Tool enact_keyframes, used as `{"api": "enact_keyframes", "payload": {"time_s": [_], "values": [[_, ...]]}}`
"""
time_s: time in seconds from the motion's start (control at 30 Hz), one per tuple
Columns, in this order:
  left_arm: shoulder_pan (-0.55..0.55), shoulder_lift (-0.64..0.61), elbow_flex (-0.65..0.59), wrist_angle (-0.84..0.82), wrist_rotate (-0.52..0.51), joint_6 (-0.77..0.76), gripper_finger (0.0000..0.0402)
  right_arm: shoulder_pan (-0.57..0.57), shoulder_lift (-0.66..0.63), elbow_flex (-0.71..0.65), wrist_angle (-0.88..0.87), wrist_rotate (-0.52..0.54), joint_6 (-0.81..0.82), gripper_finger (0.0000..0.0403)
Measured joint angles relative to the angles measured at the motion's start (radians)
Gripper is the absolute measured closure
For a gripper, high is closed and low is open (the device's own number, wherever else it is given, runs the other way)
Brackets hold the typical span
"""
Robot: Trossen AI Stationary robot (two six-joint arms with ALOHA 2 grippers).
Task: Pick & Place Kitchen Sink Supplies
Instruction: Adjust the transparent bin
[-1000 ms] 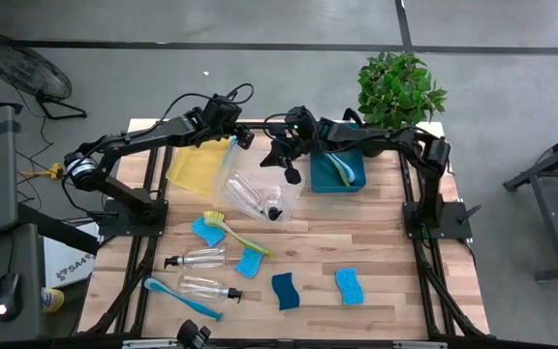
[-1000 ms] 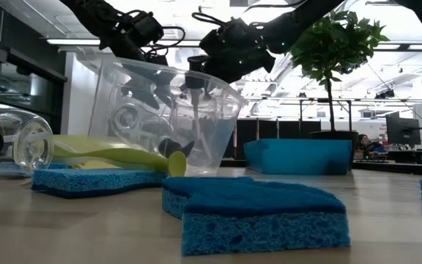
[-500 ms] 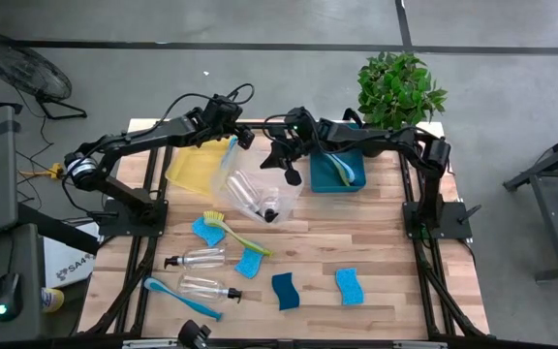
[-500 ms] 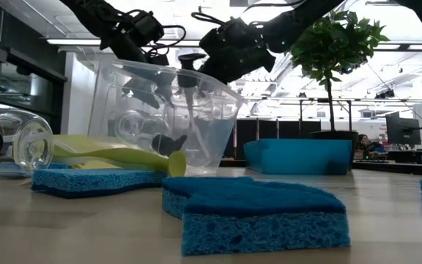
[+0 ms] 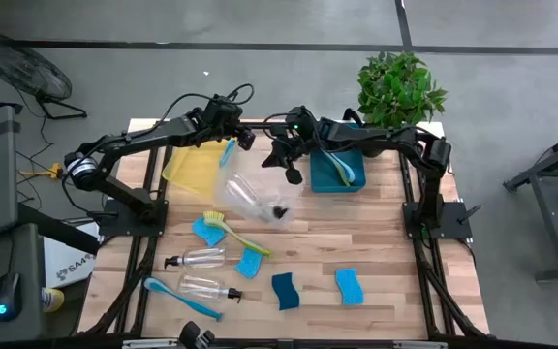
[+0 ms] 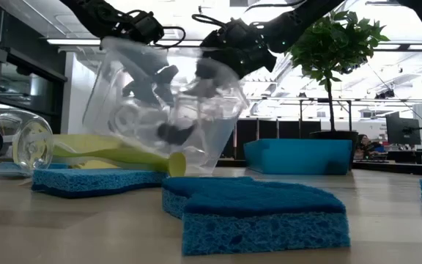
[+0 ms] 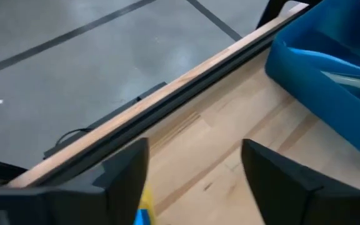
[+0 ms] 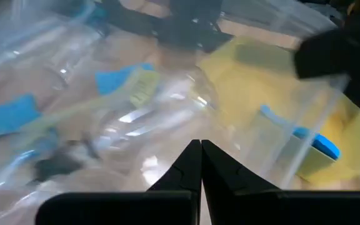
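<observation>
From above, the left gripper [image 5: 229, 124] hangs over the far part of the wooden table [image 5: 386, 252], just beside the yellow bin [image 5: 194, 167]. The right gripper [image 5: 284, 155] reaches in over the tilted clear bin [image 5: 250, 189], which holds clear bottles with a black pump top [image 5: 279, 208]. The teal bin [image 5: 337, 170] sits beside a potted plant [image 5: 400, 87]. Nearer the front lie a yellow-green dish brush [image 5: 232, 233], two more clear bottles [image 5: 201, 259], a blue dish brush [image 5: 180, 298] and blue sponges [image 5: 349, 286].

At table height, the clear bin [image 6: 160, 117] stands tipped, one edge lifted, with a bottle inside it. The right gripper [image 6: 222, 55] touches its upper rim; whether it grips the rim I cannot tell. A blue sponge [image 6: 255, 213] fills the foreground, the yellow-green brush [image 6: 116, 155] lies behind it.

The left wrist view shows its own two fingers [image 7: 127, 175] spread well apart with nothing between them, over bare table, with the teal bin [image 7: 330, 75] ahead.

The right wrist view shows its fingers [image 8: 186, 169] pressed together, closed, against the blurred clear bin wall [image 8: 136, 112], with the yellow bin [image 8: 274, 100] beyond.
</observation>
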Motion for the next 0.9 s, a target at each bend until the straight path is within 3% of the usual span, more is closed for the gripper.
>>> {"api": "enact_keyframes", "payload": {"time_s": [0.2,0.37,0.67,0.9], "values": [[-0.002,-0.004,0.002,0.011,0.017,-0.015,0.0249,0.001,0.013,-0.008,-0.031,0.032,0.005,0.0403],[-0.002,-0.003,0.002,0.017,0.026,-0.011,0.0290,0.002,0.007,-0.004,-0.061,0.046,-0.019,0.0403],[-0.001,-0.003,0.002,0.011,0.024,-0.007,0.0287,0.001,0.007,-0.004,-0.070,0.051,-0.030,0.0403],[-0.001,-0.002,0.002,0.003,0.021,-0.007,0.0249,0.002,0.006,-0.004,-0.040,0.057,-0.038,0.0403]]}}
